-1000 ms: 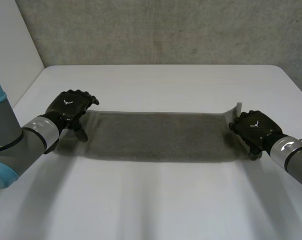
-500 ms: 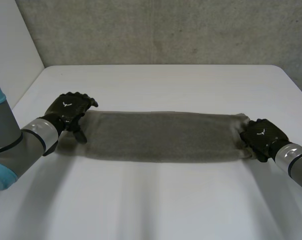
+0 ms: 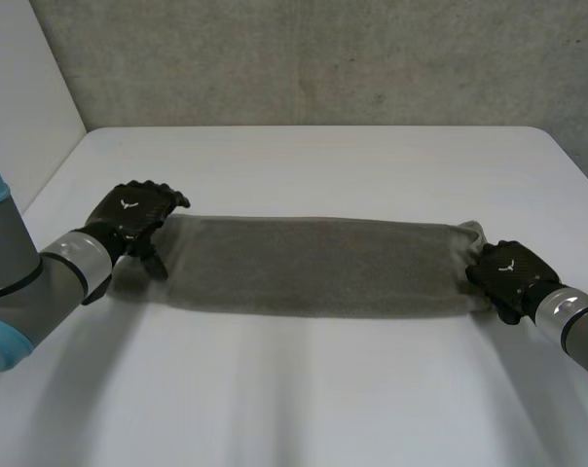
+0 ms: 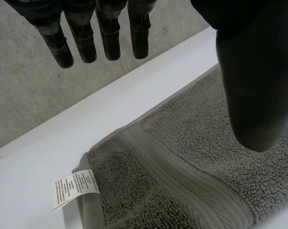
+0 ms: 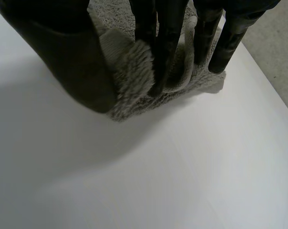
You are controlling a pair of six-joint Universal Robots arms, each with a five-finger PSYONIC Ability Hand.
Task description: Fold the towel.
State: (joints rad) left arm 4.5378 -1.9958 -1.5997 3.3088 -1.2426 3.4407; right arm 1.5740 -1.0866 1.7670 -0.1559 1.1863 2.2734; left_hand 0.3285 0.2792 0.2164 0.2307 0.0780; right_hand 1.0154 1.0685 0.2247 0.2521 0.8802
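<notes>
I have the towel (image 3: 313, 265) lying as a long strip across mid-frame on the surface (image 3: 313, 389), left robot hand (image 3: 133, 216) spread open over one end, right robot hand (image 3: 508, 272) pinching the other, which I'd next carry across.

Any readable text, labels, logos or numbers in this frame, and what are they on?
White care label at a corner of the towel: lines of print, too small to read.
White emblem on the back of the left hand and right hand: a symbol, no letters.
Nothing else readable.

Right hand (image 5: 67, 57) pinches the towel (image 5: 133, 76) end on the table (image 5: 182, 167).
</notes>
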